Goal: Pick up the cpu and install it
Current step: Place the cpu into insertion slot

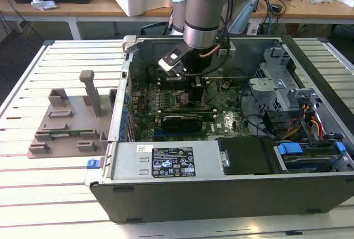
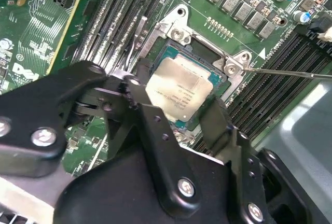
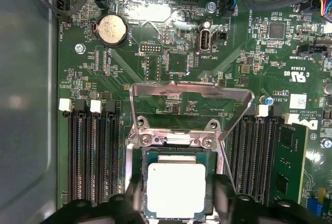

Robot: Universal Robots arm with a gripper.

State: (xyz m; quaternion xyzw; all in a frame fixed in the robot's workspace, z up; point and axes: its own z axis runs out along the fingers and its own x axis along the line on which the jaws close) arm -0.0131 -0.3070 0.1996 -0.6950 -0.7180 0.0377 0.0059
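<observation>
Straddling the cpu (image 3: pixel 176 189) in its socket (image 3: pixel 176 155), the gripper (image 3: pixel 178 195), jaws either side, clamped or loose impossible to tell.

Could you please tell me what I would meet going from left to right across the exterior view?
Grey holder block → robot arm → metal drive cage → red and yellow cables.
</observation>
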